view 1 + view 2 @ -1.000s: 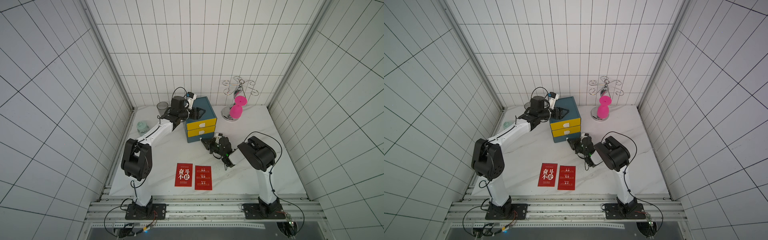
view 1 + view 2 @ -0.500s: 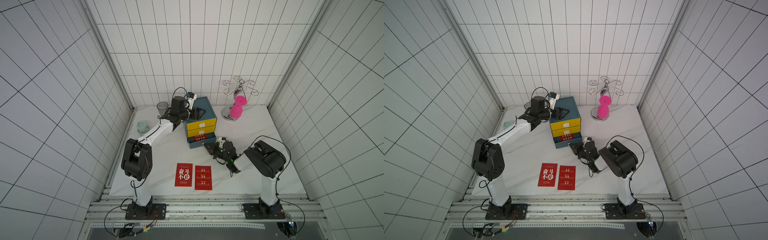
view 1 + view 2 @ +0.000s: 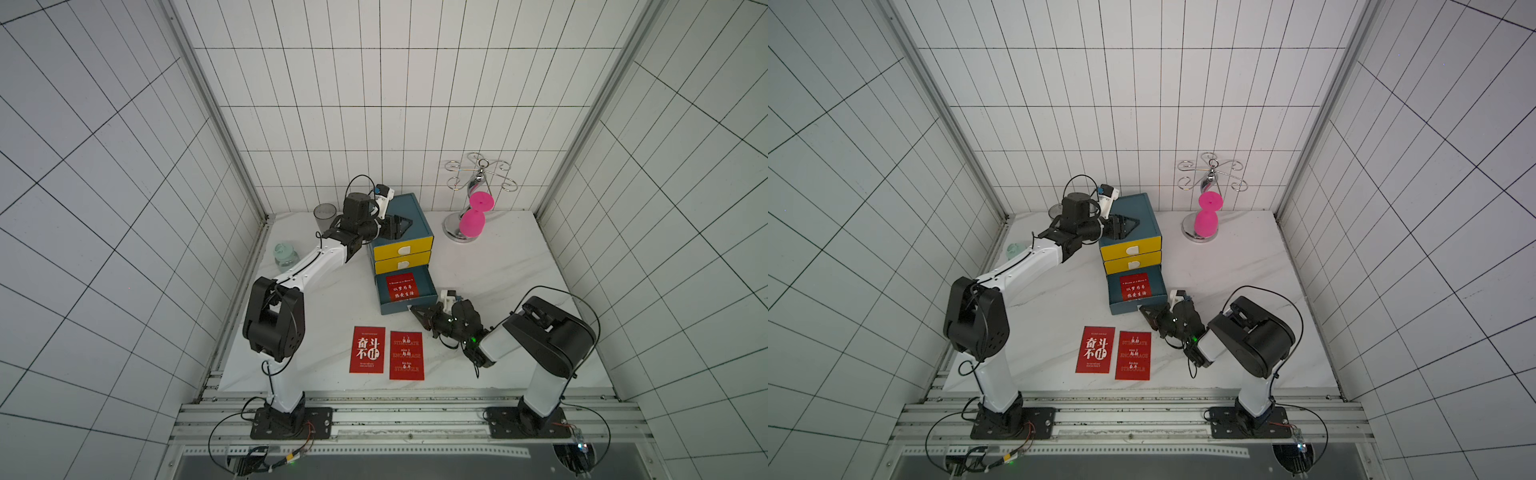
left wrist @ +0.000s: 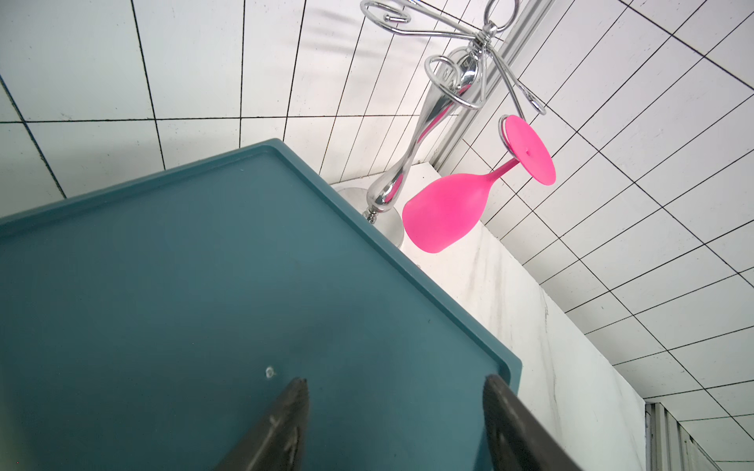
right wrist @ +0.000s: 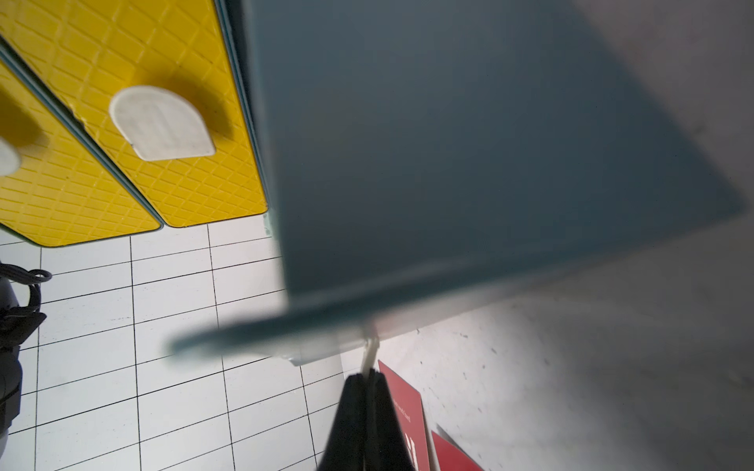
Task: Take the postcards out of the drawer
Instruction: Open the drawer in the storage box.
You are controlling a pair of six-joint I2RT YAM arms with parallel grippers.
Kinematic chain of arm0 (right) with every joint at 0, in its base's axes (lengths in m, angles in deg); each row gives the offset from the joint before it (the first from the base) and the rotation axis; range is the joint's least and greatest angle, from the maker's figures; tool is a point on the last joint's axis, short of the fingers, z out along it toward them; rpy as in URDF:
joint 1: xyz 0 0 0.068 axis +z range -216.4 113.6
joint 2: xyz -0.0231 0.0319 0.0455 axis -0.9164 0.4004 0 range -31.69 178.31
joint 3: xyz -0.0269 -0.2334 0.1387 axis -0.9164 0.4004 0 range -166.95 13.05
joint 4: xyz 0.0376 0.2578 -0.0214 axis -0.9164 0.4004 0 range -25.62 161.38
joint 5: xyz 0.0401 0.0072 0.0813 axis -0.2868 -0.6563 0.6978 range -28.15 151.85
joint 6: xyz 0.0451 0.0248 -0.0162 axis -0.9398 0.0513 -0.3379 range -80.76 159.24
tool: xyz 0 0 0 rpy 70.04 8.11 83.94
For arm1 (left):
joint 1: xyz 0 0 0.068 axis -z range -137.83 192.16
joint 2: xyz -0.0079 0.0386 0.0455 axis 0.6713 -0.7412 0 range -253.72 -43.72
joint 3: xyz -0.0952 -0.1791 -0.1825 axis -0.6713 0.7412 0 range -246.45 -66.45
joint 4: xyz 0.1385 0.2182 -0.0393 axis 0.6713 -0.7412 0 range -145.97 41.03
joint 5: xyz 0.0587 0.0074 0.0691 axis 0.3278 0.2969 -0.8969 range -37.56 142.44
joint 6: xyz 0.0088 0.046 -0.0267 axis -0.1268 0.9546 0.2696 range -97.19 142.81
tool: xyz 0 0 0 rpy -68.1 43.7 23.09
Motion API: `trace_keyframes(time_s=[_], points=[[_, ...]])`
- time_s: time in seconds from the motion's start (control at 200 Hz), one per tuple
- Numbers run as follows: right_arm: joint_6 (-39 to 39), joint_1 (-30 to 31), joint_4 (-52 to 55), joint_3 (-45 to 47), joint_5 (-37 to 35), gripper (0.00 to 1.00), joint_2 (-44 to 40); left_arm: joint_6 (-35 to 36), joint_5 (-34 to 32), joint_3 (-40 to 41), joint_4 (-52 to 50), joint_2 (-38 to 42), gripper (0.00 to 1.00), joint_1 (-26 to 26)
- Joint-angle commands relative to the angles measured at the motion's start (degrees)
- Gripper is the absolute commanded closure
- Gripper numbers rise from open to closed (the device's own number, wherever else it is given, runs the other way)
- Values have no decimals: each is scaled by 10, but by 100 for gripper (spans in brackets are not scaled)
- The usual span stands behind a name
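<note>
Scene being lit brightly and evenly, tile lines (image 4: 196, 61) being bowed at edges, near drawer (image 5: 449, 142) being blurred.

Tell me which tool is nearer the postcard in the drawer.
Right. The right tool pinches the drawer handle near the postcard; the left tool is above the cabinet.

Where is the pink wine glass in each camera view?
Top view: pink glass hanging upside down on the silver rack, back right.
Top view: pink glass, same spot.
Left wrist: pink glass beyond the blue drawer cabinet, beside the rack's stem.
Right wrist: not in it.
Shared landmark: the blue drawer cabinet.
</note>
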Motion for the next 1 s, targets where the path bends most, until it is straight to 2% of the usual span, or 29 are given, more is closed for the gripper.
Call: trace_keyframes(time_s=[0.0, 0.535, 0.735, 0.9, 1.0], points=[[-27, 9, 1, 21, -6, 100, -18, -11, -9, 40, -117, -46, 33, 1], [-27, 16, 9, 53, -14, 100, -27, -14, -8, 39, -118, -39, 33, 0], [-12, 16, 38, 53, -19, 84, -52, -23, -5, 38, -112, -17, 32, -1], [24, 16, 122, 33, -18, 71, -105, -27, -6, 43, -100, 12, 31, -1], [60, 16, 209, 17, -19, 66, -154, -30, -6, 43, -94, 21, 30, -1]])
